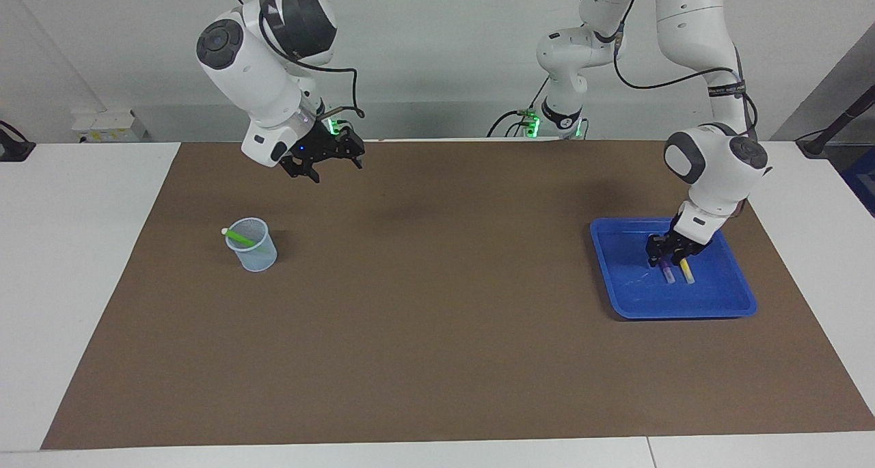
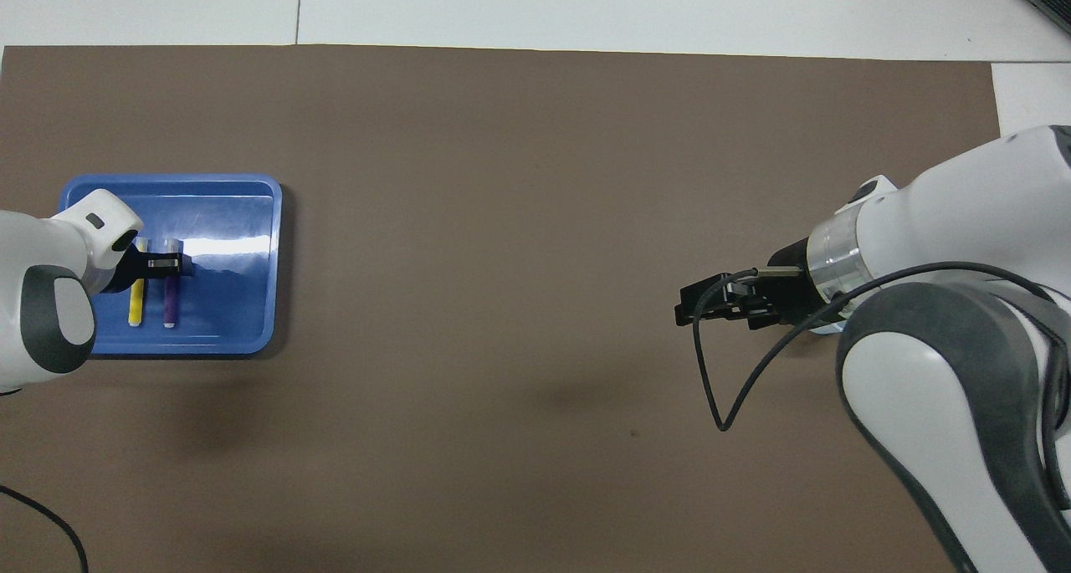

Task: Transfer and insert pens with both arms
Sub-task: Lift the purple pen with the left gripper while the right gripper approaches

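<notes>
Left gripper (image 1: 666, 257) is down inside the blue tray (image 1: 724, 303) at the left arm's end of the tabletop (image 1: 437, 359), over the purple pen (image 1: 666, 272). Its fingers are still apart, closing, not yet clamped on that pen. Yellow pen (image 1: 686, 271) lies flat just beside the purple pen, parallel to it; 2 pens in the tray.

Right gripper (image 1: 328, 160) hangs in the air over the brown mat (image 1: 437, 386), fingers apart, holding nothing.

Green pen (image 1: 239, 236) leans tilted in the clear cup (image 1: 253, 249) at the right arm's end, pale tip resting over the rim.
</notes>
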{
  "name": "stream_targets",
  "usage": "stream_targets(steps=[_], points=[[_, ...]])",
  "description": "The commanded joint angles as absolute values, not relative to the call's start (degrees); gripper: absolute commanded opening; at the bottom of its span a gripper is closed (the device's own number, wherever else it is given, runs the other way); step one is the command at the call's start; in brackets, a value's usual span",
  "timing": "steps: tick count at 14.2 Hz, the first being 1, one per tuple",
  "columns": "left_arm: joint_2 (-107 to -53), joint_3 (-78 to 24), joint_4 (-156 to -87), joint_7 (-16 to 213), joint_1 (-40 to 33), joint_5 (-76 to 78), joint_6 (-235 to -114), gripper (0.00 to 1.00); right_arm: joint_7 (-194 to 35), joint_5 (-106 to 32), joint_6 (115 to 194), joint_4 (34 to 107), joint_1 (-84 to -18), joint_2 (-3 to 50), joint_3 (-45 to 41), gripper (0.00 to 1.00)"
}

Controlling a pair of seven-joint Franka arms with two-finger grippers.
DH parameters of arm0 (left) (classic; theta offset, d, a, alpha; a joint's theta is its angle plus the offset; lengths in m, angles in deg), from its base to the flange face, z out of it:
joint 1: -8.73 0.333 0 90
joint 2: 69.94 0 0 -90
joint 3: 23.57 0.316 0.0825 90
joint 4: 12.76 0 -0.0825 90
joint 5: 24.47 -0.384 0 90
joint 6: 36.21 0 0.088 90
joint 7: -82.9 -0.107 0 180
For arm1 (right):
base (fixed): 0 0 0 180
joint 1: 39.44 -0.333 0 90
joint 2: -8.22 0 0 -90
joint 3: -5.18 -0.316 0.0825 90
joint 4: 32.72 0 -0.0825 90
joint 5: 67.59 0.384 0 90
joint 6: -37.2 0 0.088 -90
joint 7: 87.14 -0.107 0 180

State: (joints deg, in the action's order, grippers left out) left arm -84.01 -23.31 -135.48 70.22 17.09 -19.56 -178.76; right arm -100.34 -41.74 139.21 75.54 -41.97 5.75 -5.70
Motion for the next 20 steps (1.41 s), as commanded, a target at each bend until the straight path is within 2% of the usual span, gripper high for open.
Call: stream_targets(steps=[1,2,7,14,20], points=[[-85.41,-23.66,-135.01,69.37,17.78,-20.77,-180.35,0.17,-110.74,-39.11,144.67,77.59,-45.49,4.88,-5.89,1.00],[-85.41,-23.66,-135.10,69.45,17.78,-20.77,-180.44,0.00,-114.61,-38.85,146.25,77.59,-46.90,4.88,-5.89,1.00],[-85.32,-23.66,-134.49,69.98,17.61,-20.77,-178.43,0.00,-125.54,-35.60,149.61,77.94,-48.84,4.96,-5.89,1.00],[-83.39,-23.84,-125.53,77.17,16.55,-20.69,-160.94,0.00,-130.99,-32.96,149.78,77.85,-48.93,4.96,-5.89,1.00],[-76.63,-24.80,-124.91,94.29,14.54,-15.61,-151.27,0.00,-133.02,-32.87,149.78,77.85,-49.63,4.96,-5.89,1.00]])
